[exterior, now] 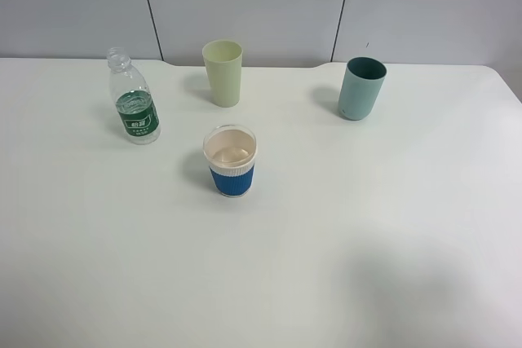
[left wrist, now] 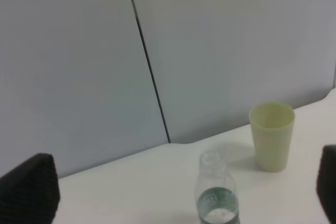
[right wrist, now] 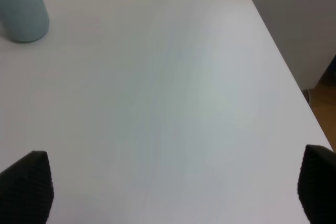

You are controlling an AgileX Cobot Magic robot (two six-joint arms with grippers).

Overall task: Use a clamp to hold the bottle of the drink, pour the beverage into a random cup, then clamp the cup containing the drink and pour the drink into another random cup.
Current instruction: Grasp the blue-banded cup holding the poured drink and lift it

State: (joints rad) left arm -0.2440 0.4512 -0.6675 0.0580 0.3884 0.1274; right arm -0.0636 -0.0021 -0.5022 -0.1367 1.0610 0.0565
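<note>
Left gripper (left wrist: 178,187): fingers spread wide, holding nothing; only the two dark pads (left wrist: 29,187) show at the edges of its wrist view.
Right gripper (right wrist: 170,182): fingers also wide apart and empty, hanging over bare table (right wrist: 173,93).
Bottle (left wrist: 218,195): upright on the table, straight ahead of the left gripper, inside the span of its open fingers and clear of both pads. It is clear plastic with a green label.
Yellow cup (left wrist: 271,136): upright, farther out from the left gripper than the bottle, off to one side of it and near the wall (left wrist: 210,40).
Teal cup (right wrist: 21,9): upright, well ahead of the right gripper, roughly in line with one finger and apart from it.
Blue cup (exterior: 231,162): seen only from the high camera, which shows neither gripper. It stands nearer the camera than the yellow cup and near the bottle, with a white rim and a ribbed blue sleeve. It may hold a little liquid, though the picture is too soft to be sure.
</note>
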